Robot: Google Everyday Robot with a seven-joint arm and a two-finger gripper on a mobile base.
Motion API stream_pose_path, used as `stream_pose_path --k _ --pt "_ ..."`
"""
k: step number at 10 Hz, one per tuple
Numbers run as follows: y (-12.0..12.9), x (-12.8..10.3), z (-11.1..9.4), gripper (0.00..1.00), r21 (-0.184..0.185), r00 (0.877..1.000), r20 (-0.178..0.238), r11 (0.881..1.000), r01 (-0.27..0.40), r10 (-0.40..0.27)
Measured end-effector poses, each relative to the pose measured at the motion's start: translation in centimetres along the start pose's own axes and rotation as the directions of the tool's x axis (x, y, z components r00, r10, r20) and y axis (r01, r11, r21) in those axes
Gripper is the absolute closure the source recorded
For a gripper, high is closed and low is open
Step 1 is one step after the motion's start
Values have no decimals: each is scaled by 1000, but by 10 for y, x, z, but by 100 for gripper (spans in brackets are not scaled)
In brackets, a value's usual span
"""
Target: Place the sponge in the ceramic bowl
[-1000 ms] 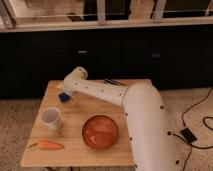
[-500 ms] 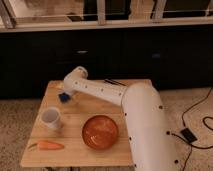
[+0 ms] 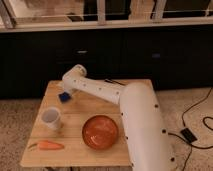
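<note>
The blue sponge lies on the wooden table near its far left corner. My gripper hangs from the white arm's wrist directly over the sponge and reaches down to it. Whether it touches the sponge I cannot tell. The orange-red ceramic bowl stands near the table's front middle, well to the right of and nearer than the sponge. It holds nothing.
A white mug stands left of the bowl, nearer than the sponge. A carrot lies at the front left edge. A black bar rests at the table's back edge. Cables trail on the floor at right.
</note>
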Motion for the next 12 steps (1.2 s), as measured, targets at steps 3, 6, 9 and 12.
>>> stream_pose_path --k 3,6,9,12 --pt "-3 4 2 20 -30 999 -22 999 -30 29" --pt "-2 11 2 20 -60 996 -59 995 -77 73" --pt "-4 14 2 20 -73 993 -78 992 -98 93" --pt "-6 15 3 20 -100 990 -95 988 -115 105"
